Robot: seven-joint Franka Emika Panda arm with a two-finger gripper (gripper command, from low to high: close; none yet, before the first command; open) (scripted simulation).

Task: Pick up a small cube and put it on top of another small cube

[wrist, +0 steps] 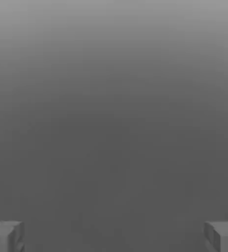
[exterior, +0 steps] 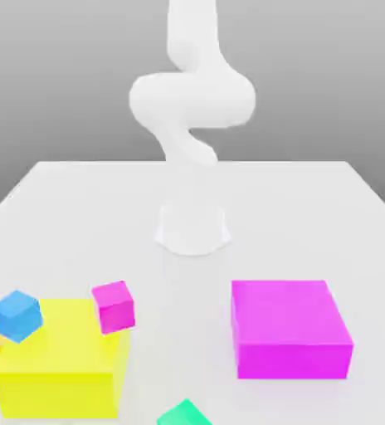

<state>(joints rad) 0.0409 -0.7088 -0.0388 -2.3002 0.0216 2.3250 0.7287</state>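
Green cube angled at the front edge

Left, blue (exterior: 17, 316) and magenta (exterior: 114, 307) cubes sit askew on the glossy yellow block (exterior: 61, 357). The green cube (exterior: 185, 413) points a corner backward on the surface (exterior: 179, 332), near its front edge. The end effector (wrist: 114, 238) is wide open.

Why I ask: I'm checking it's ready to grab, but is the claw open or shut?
Open: the claw's two fingers stand far apart, with nothing between them.
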